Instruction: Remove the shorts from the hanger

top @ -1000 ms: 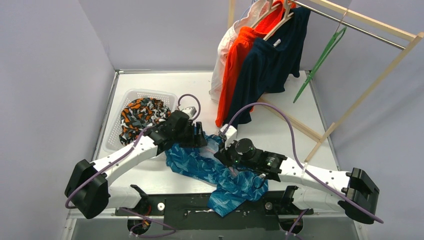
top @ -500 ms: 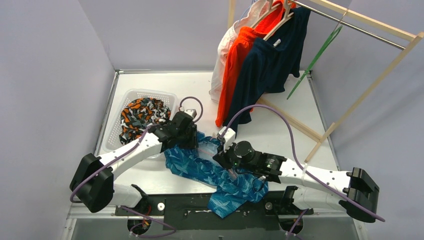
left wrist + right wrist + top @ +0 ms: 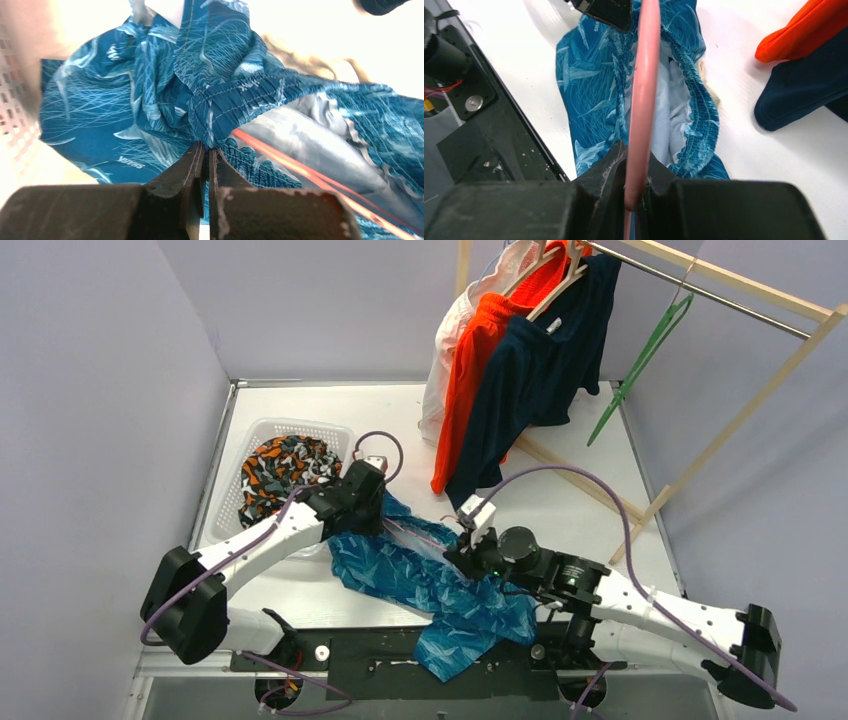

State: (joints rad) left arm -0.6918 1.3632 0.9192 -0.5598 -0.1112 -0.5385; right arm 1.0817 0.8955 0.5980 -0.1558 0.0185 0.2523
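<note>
The teal-blue wavy-patterned shorts (image 3: 400,575) lie crumpled on the table in front of the arms, with a thin pink hanger (image 3: 425,537) threaded through the waistband. My left gripper (image 3: 383,517) is shut on the gathered waistband (image 3: 235,102), and its fingers (image 3: 197,160) pinch the fabric. My right gripper (image 3: 466,548) is shut on the pink hanger bar (image 3: 644,90), which runs up between its jaws over the shorts (image 3: 596,85). The hanger shows as a blurred red line (image 3: 300,170) in the left wrist view.
A white basket (image 3: 300,425) at the left holds camouflage shorts (image 3: 280,468). White (image 3: 447,350), orange (image 3: 478,360) and navy shorts (image 3: 540,365) hang from a wooden rack (image 3: 700,460) at the back right. An empty green hanger (image 3: 640,355) hangs on its rail.
My left gripper has closed on the teal shorts' waistband. The right arm has moved to the right with the hanger, away from the left gripper. The green hanger has swung slightly.
</note>
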